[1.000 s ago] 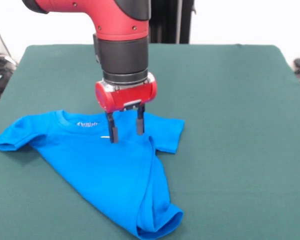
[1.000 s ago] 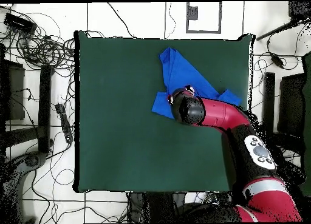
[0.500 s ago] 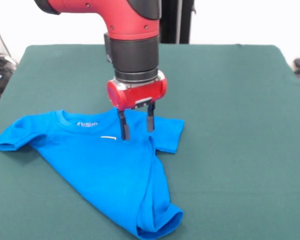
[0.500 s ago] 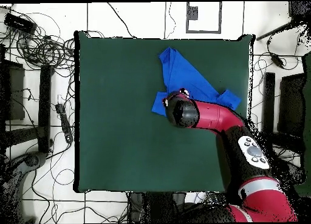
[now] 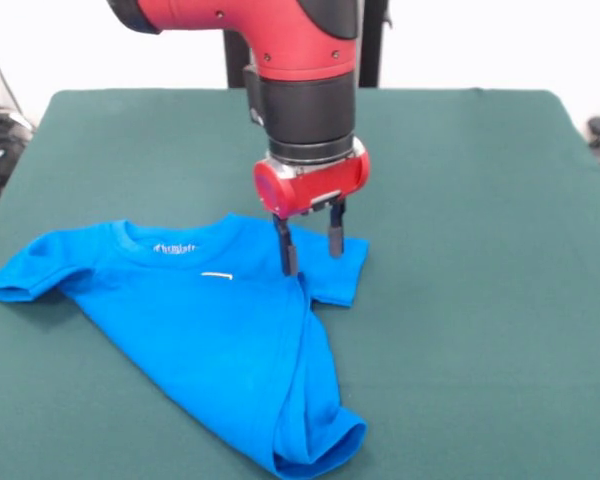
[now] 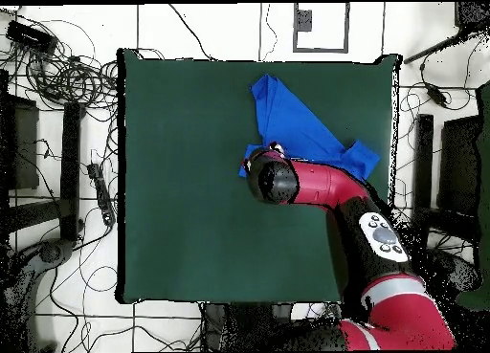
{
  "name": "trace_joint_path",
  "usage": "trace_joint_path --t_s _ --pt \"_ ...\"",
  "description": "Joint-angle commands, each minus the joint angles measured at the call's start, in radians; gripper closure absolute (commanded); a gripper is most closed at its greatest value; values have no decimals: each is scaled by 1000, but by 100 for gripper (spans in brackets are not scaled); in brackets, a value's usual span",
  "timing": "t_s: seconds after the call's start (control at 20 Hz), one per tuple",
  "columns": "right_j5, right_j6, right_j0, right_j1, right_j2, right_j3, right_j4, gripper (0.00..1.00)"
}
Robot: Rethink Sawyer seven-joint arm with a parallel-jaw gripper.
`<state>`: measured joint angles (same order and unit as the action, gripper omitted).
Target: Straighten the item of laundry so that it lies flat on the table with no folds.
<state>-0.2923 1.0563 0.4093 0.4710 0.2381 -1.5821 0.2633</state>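
The bright blue T-shirt (image 5: 220, 330) lies on the dark green table (image 5: 460, 200) at the front left, plain side up, collar toward the robot. Its left sleeve is spread out. Its right side is folded over and the hem is bunched into a roll at the front. My gripper (image 5: 311, 247) is open and empty, fingers pointing down just above the shirt's right shoulder and sleeve. In the overhead view the shirt (image 6: 287, 115) shows at the table's upper right, and the arm's red and black wrist (image 6: 273, 177) covers its lower left part and hides the gripper.
Cables and stands (image 6: 57, 72) lie on the floor round the table (image 6: 191, 196). A person is not in view. The table's right half in the front view holds nothing but green cloth.
My gripper has moved to the right in the front view, from above the collar to above the right shoulder and sleeve. It stayed open. The shirt has not moved.
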Motion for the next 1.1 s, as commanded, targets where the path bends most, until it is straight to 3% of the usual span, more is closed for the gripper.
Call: trace_joint_path --t_s 0.05,1.1 --pt "56 262 -39 -69 37 -87 -50 0" --pt "46 218 -16 -126 17 -4 -36 0"
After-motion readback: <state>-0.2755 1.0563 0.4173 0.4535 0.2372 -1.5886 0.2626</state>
